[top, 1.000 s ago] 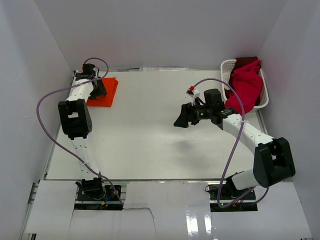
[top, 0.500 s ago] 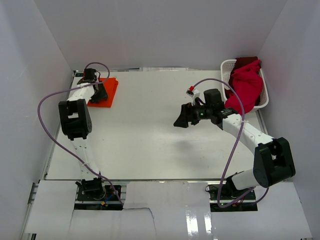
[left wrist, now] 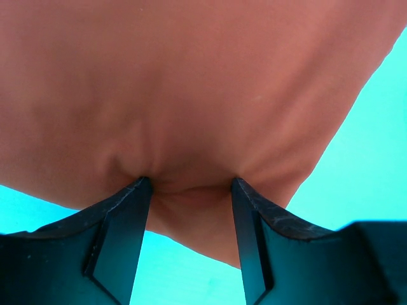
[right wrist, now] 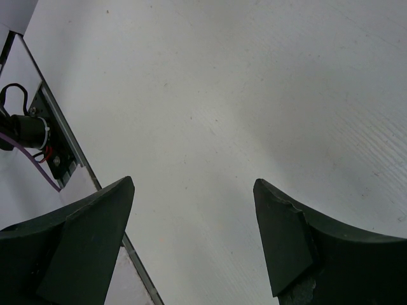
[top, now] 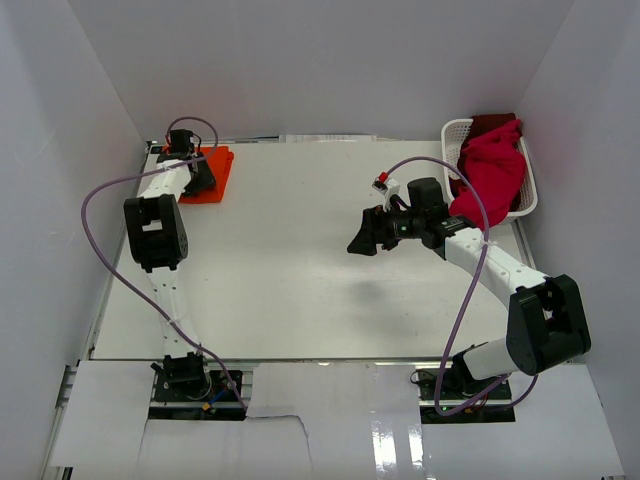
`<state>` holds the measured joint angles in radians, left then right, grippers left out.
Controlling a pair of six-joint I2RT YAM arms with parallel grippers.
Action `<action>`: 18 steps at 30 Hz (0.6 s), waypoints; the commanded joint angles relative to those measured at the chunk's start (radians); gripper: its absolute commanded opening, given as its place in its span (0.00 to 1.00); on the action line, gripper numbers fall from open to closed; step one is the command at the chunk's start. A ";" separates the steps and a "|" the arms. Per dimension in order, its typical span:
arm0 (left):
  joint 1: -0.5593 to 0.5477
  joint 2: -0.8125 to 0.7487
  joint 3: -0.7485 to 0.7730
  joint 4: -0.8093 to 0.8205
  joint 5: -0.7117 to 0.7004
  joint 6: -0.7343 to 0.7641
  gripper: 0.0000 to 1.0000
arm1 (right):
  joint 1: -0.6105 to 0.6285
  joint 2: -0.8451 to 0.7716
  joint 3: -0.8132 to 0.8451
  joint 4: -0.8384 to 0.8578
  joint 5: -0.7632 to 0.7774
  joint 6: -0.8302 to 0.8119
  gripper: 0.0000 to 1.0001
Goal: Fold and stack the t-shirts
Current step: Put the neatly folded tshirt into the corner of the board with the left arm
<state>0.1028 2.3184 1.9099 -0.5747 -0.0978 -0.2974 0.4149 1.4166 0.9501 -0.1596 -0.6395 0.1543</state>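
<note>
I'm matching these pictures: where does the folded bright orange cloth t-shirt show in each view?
Top external: folded bright orange cloth t-shirt at the white table's far left corner, under the left arm's jaws.
Left wrist: fills the upper picture, the jaws' tips against its edge.
Right wrist: not in it; table, the right arm's jaws and, at the left, the table's edge with black gear and a purple cable.
Shared landmark: the left arm's jaws, on the shirt in both views showing it.

Surface: flat white tabletop [top: 300, 260] | Container: white plastic lattice basket [top: 452, 140], at its far right corner | Surround: plain white panels [top: 320, 60]
</note>
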 commanded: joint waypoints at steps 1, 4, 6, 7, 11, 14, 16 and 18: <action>0.017 0.033 0.041 -0.010 -0.008 -0.066 0.65 | 0.005 -0.015 -0.013 0.012 -0.020 -0.010 0.82; 0.037 0.055 0.047 -0.008 0.017 -0.114 0.65 | 0.005 -0.016 -0.013 0.002 -0.015 -0.016 0.82; 0.038 0.071 0.057 -0.008 0.018 -0.115 0.65 | 0.007 -0.018 -0.014 -0.003 -0.015 -0.019 0.82; 0.041 0.078 0.063 -0.008 0.014 -0.117 0.65 | 0.005 -0.019 -0.016 -0.004 -0.014 -0.019 0.82; 0.057 0.093 0.084 -0.008 0.004 -0.126 0.65 | 0.005 -0.022 -0.024 -0.006 -0.015 -0.019 0.82; 0.077 0.107 0.103 -0.010 0.018 -0.129 0.65 | 0.005 -0.025 -0.028 -0.006 -0.015 -0.018 0.82; 0.092 0.121 0.115 -0.010 0.030 -0.126 0.65 | 0.005 -0.027 -0.030 -0.009 -0.017 -0.018 0.82; 0.104 0.130 0.135 -0.013 0.040 -0.128 0.65 | 0.005 -0.030 -0.031 -0.011 -0.017 -0.018 0.82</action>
<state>0.1707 2.4020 2.0327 -0.5560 -0.0673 -0.4145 0.4149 1.4162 0.9325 -0.1703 -0.6395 0.1490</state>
